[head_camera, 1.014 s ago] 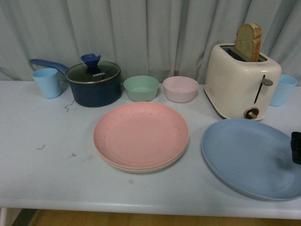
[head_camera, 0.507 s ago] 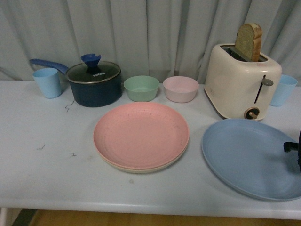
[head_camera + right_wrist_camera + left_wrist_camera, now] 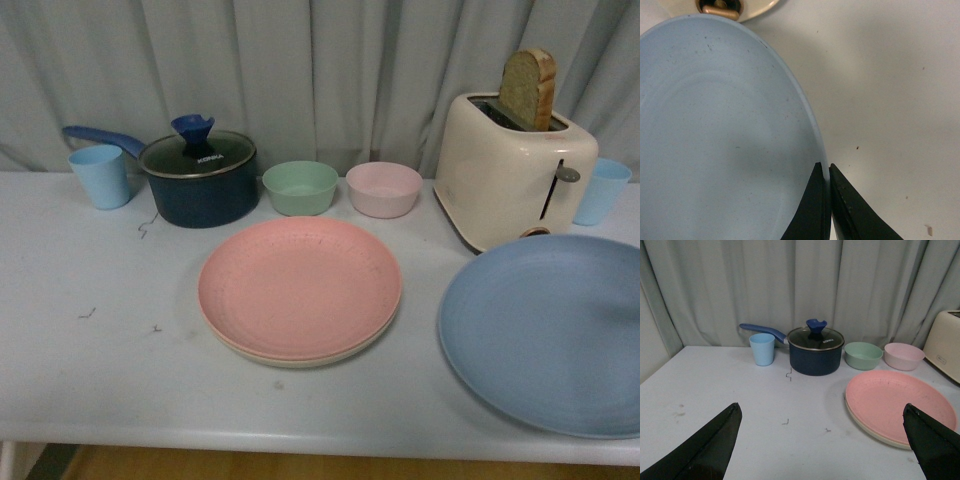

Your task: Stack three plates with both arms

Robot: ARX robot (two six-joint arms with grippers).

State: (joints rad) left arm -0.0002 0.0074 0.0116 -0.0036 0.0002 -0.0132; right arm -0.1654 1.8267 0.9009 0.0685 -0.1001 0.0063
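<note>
The blue plate (image 3: 545, 335) filled the lower right of the front view, and its right side was cut off by the edge of the frame. Its far rim stood in front of the lower part of the toaster (image 3: 505, 170), which held a slice of bread (image 3: 528, 88) in the upper right. In the right wrist view, the right pincer (image 3: 825, 170) was closed on the rim of this plate: one black finger lay over the inner side of the rim and the other on the outer side, with almost no gap between them. The pink plate (image 3: 300, 285) lay in the middle of the front view on top of the beige plate (image 3: 300, 361), of which only the rim showed, both on the table (image 3: 100, 350). In the left wrist view, the left pincer (image 3: 820, 410) was spread wide with nothing between its fingers (image 3: 710, 450), above the table and near these two plates but apart from them. Behind them stood a green bowl (image 3: 300, 187), a pink bowl (image 3: 384, 189) and a pot (image 3: 198, 185).
</note>
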